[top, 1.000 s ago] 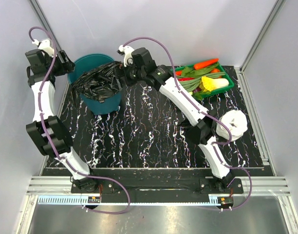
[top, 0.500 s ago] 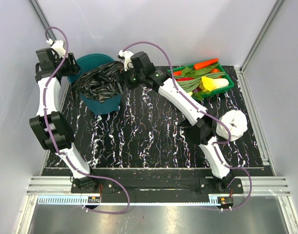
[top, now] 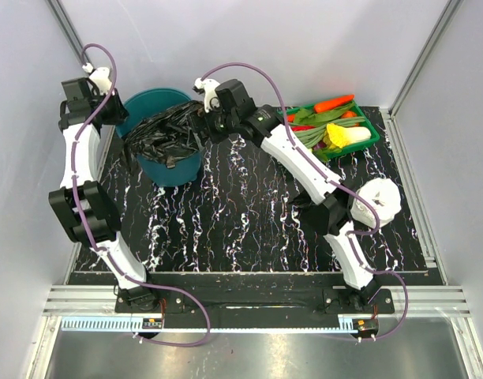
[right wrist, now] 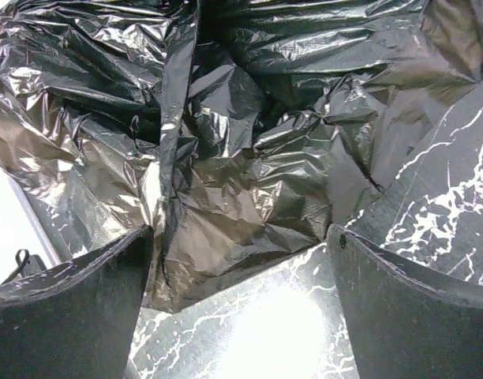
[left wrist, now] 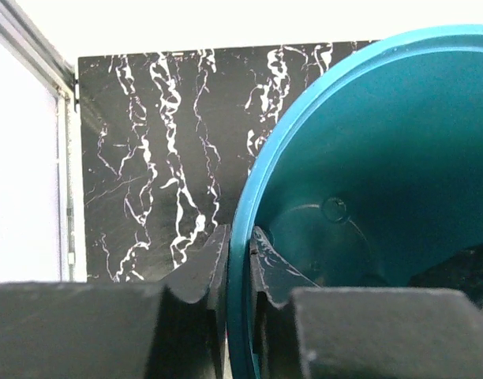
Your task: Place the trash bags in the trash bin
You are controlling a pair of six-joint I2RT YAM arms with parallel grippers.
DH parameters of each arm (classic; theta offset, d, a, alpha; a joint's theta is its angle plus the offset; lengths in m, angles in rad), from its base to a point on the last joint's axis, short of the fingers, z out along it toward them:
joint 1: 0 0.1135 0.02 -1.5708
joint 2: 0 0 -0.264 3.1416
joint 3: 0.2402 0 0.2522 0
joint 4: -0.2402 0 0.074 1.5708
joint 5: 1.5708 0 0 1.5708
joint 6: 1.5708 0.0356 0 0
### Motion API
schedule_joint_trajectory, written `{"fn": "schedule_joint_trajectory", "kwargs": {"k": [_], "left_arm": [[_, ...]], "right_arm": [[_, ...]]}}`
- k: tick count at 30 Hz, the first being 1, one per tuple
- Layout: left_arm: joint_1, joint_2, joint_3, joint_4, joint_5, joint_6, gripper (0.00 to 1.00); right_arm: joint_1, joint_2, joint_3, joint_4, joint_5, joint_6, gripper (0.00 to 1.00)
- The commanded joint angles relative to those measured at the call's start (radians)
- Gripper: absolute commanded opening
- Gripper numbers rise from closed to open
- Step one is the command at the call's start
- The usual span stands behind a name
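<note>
Pinching bin (left wrist: 368,134) rim: L jaws; R jaws wide.

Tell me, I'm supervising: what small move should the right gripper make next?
Probably ease the right gripper forward and close on the glossy black plastic trash bags: its jaws stand open before the film, which drapes over the round teal plastic bin whose rim the left gripper pinches.

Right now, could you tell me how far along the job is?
Partly done: the trash bags lie heaped across the mouth of the trash bin, spilling over its rim. In hand: the left gripper pinches the bin's rim, and the open right gripper faces the bags. Left: pushing them fully inside.
</note>
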Motion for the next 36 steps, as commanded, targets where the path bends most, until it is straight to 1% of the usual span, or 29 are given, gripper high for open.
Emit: {"fn": "schedule_joint_trajectory", "kwargs": {"k": [1, 2, 7, 12, 14, 17, 19, 21, 22, 25, 27, 28, 34, 35, 36], "left_arm": [[-0.037, -0.025, 0.010, -0.074, 0.051, 0.004, 0.03], [-0.046, -0.030, 0.004, -0.079, 0.053, 0.002, 0.00], [-0.090, -0.071, -0.053, -0.079, 0.057, 0.001, 0.00], [-0.159, -0.131, -0.116, -0.073, 0.042, -0.017, 0.00], [-0.190, -0.160, -0.153, -0.053, 0.028, -0.040, 0.00], [-0.234, -0.195, -0.200, -0.014, 0.025, -0.082, 0.00], [-0.268, -0.209, -0.219, -0.001, 0.019, -0.106, 0.00], [-0.294, -0.217, -0.237, 0.021, 0.020, -0.128, 0.00], [-0.332, -0.218, -0.237, 0.022, 0.020, -0.131, 0.00], [-0.394, -0.209, -0.236, 0.029, 0.027, -0.131, 0.00], [-0.437, -0.206, -0.233, 0.029, 0.022, -0.131, 0.00], [-0.457, -0.203, -0.228, 0.024, 0.020, -0.158, 0.00], [-0.535, -0.209, -0.228, 0.009, 0.025, -0.149, 0.00], [-0.538, -0.212, -0.224, 0.000, 0.031, -0.145, 0.03], [-0.540, -0.214, -0.219, -0.007, 0.030, -0.142, 0.15]], "right_arm": [[-0.025, -0.116, 0.041, -0.040, 0.015, -0.055, 0.97], [-0.028, -0.125, 0.040, -0.051, 0.012, -0.066, 0.98], [-0.053, -0.181, 0.041, -0.140, -0.006, -0.153, 0.99], [-0.111, -0.245, 0.003, -0.206, -0.020, -0.189, 0.99], [-0.145, -0.263, -0.003, -0.227, -0.035, -0.198, 0.99], [-0.186, -0.282, -0.009, -0.269, -0.103, -0.224, 0.99], [-0.197, -0.300, -0.032, -0.293, -0.145, -0.279, 0.99], [-0.199, -0.328, -0.075, -0.298, -0.135, -0.320, 0.99], [-0.199, -0.339, -0.098, -0.298, -0.123, -0.345, 0.99], [-0.211, -0.366, -0.144, -0.297, -0.086, -0.396, 0.98], [-0.231, -0.372, -0.149, -0.300, -0.092, -0.414, 0.97], [-0.240, -0.377, -0.153, -0.300, -0.101, -0.425, 0.96], [-0.268, -0.398, -0.181, -0.304, -0.110, -0.541, 0.93], [-0.269, -0.400, -0.184, -0.307, -0.115, -0.555, 0.93], [-0.272, -0.400, -0.181, -0.315, -0.120, -0.573, 0.93]]}}
